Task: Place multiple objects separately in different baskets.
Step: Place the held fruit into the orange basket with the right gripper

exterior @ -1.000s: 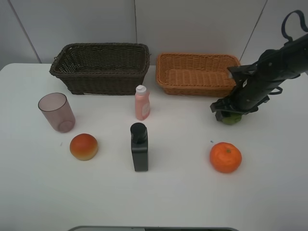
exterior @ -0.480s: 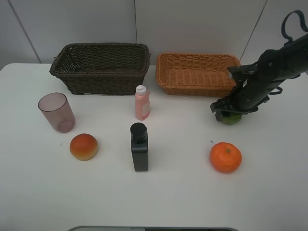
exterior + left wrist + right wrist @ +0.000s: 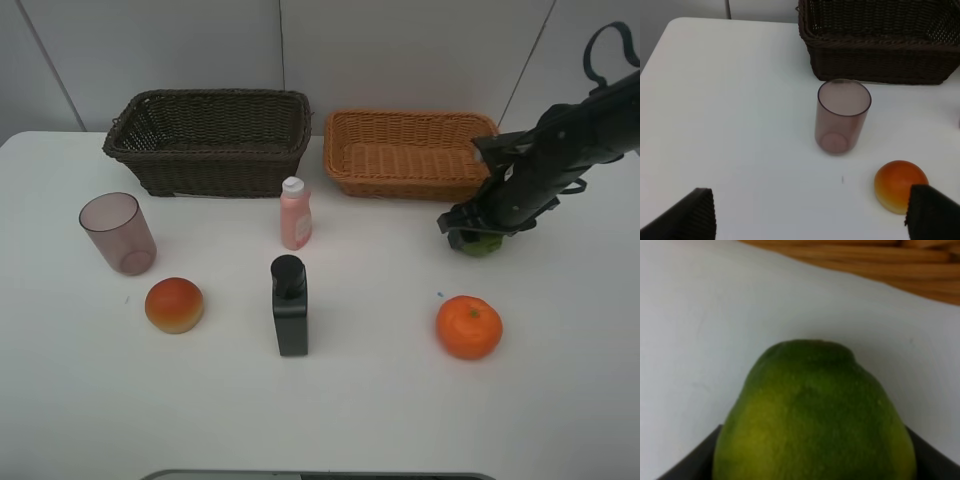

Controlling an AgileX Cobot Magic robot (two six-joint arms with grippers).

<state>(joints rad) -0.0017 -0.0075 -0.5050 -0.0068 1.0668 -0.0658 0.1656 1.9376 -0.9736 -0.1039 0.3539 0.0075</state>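
Observation:
My right gripper (image 3: 476, 238) is shut on the green lime (image 3: 482, 246), low over the table just in front of the tan basket's (image 3: 400, 183) right end. In the right wrist view the lime (image 3: 815, 415) fills the space between the dark fingers, with the tan basket (image 3: 865, 257) behind it. My left gripper (image 3: 812, 215) is open with nothing in it, near the purple cup (image 3: 841, 116) and the red-orange fruit (image 3: 900, 185). The dark basket (image 3: 220, 170) stands at the back left. The orange (image 3: 468, 327) lies in front of the lime.
A pink bottle (image 3: 295, 214) and a black bottle (image 3: 290, 306) stand upright mid-table. The cup (image 3: 118, 233) and red-orange fruit (image 3: 174, 304) sit at the left. The dark basket's wall (image 3: 875, 60) rises behind the cup. The left arm is outside the high view.

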